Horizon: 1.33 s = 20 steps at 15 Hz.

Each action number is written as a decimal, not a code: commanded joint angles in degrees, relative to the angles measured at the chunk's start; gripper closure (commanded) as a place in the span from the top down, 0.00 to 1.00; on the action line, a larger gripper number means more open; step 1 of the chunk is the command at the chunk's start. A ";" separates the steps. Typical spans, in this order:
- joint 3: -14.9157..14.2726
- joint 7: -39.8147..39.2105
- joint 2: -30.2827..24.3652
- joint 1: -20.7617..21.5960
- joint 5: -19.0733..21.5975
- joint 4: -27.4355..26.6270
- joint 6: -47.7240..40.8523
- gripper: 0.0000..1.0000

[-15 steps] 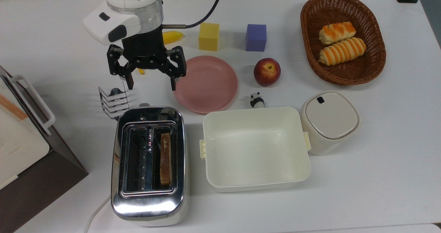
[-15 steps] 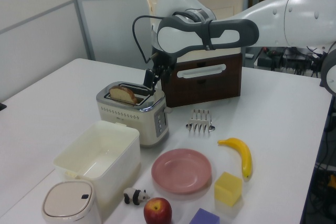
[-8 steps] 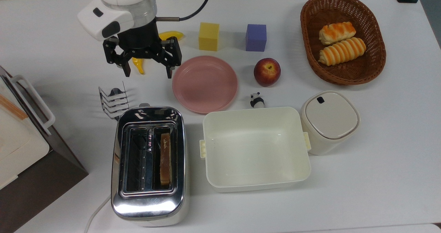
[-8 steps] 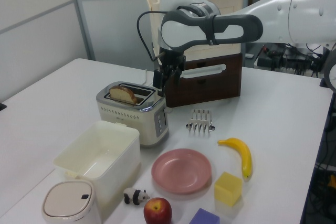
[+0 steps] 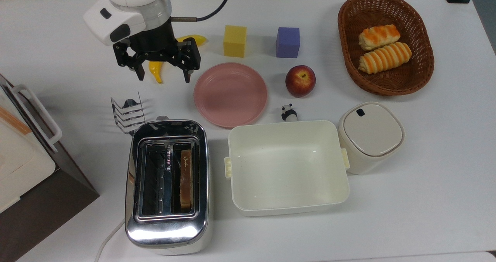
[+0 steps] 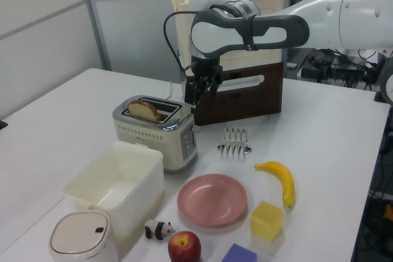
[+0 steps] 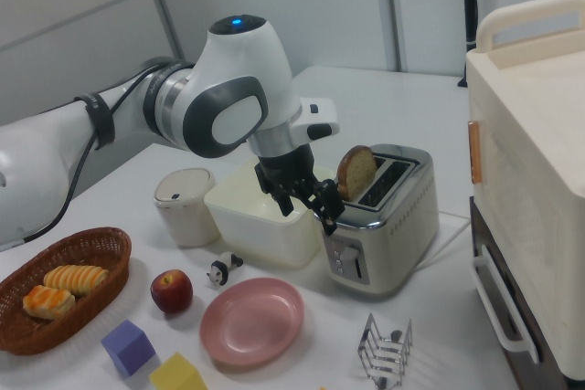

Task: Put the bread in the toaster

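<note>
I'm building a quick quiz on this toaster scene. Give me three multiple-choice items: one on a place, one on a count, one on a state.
1. Where is the bread?
A in the basket
B in a toaster slot
C on the plate

2. How many rolls lie in the basket?
A one
B two
C four

3. How is the gripper?
A open, empty
B shut on the bread
C shut on the banana

Answers:
1 B: the bread stands in a slot of the toaster.
2 B: two rolls lie in the basket.
3 A: the gripper has its fingers spread, holding nothing.
</note>
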 commanded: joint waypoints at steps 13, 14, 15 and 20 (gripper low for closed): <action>0.32 8.97 -11.96 1.38 -2.79 -1.55 -21.57 1.00; 0.41 8.88 -13.80 1.47 -3.31 -1.81 -23.42 1.00; 0.58 8.97 -15.64 2.43 -4.97 -3.20 -23.87 1.00; 0.58 8.27 -16.80 4.46 -6.48 -4.62 -23.44 1.00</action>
